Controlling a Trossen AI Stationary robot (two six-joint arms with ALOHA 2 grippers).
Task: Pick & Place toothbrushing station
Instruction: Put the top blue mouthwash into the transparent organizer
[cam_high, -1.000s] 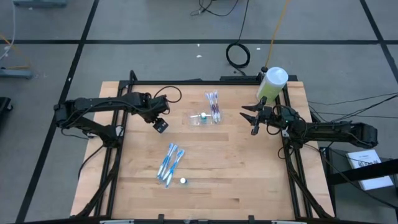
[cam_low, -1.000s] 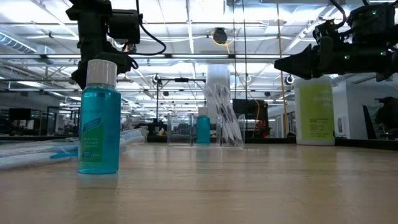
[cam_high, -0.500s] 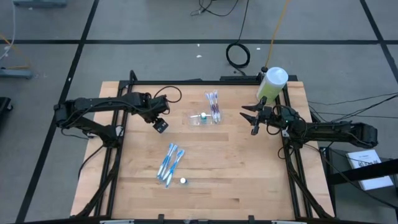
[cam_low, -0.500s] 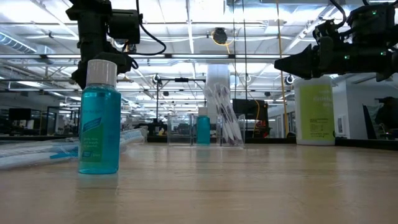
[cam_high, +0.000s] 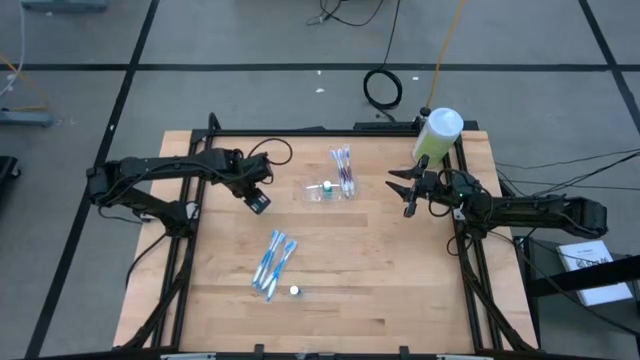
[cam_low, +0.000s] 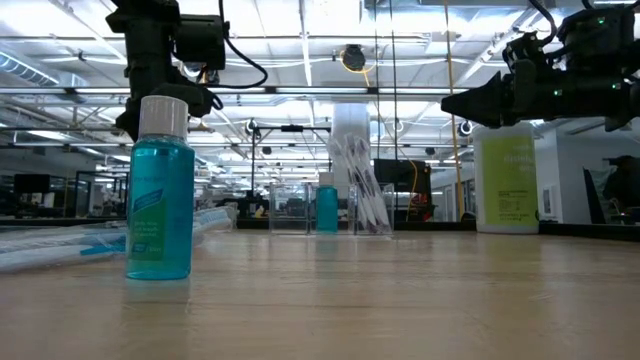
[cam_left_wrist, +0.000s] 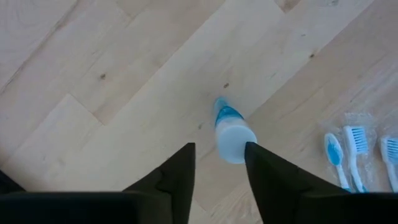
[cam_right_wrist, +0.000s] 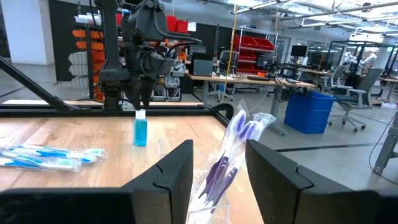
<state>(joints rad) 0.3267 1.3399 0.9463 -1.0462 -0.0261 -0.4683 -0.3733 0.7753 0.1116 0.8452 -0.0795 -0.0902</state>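
Observation:
The see-through tray (cam_high: 316, 192) lies on the wooden table toward its far side, with a small blue bottle (cam_high: 326, 188) standing in it. Wrapped purple toothbrushes (cam_high: 343, 170) lean up from its right end and show in the right wrist view (cam_right_wrist: 229, 155). My left gripper (cam_high: 258, 202) hangs open above the table, left of the tray, pointing down (cam_left_wrist: 219, 146). My right gripper (cam_high: 401, 193) is open, held level right of the tray and pointing at it (cam_right_wrist: 217, 144). Neither touches anything.
Wrapped blue toothbrushes (cam_high: 272, 262) lie near the table's middle. A second small blue bottle with a white cap (cam_high: 295, 290) stands beside them, toward the near edge (cam_low: 160, 190). A big green bottle with a white cap (cam_high: 438, 135) stands at the far right corner.

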